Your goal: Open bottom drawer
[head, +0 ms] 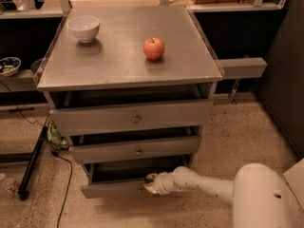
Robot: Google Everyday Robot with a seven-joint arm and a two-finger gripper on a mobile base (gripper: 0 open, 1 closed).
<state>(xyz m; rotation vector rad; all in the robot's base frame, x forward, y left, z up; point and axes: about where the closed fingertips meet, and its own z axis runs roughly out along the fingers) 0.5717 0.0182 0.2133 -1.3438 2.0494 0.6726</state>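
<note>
The bottom drawer (pixel 111 189) is the lowest, slimmest grey front of the cabinet and stands pulled out a little, with a dark gap above it. My gripper (pixel 149 184) at the end of the white arm (pixel 204 186) reaches in from the right and sits at the drawer's centre, right where the knob is. The knob itself is mostly covered by the gripper. The middle drawer (pixel 135 150) and top drawer (pixel 133 118) above it each show a small round knob.
A white bowl (pixel 83 27) and a red apple (pixel 154 48) rest on the grey cabinet top (pixel 118 65). A black bar and cable (pixel 33 163) lie on the speckled floor at left. Dark shelving stands behind, with a grey ledge (pixel 242 68) at right.
</note>
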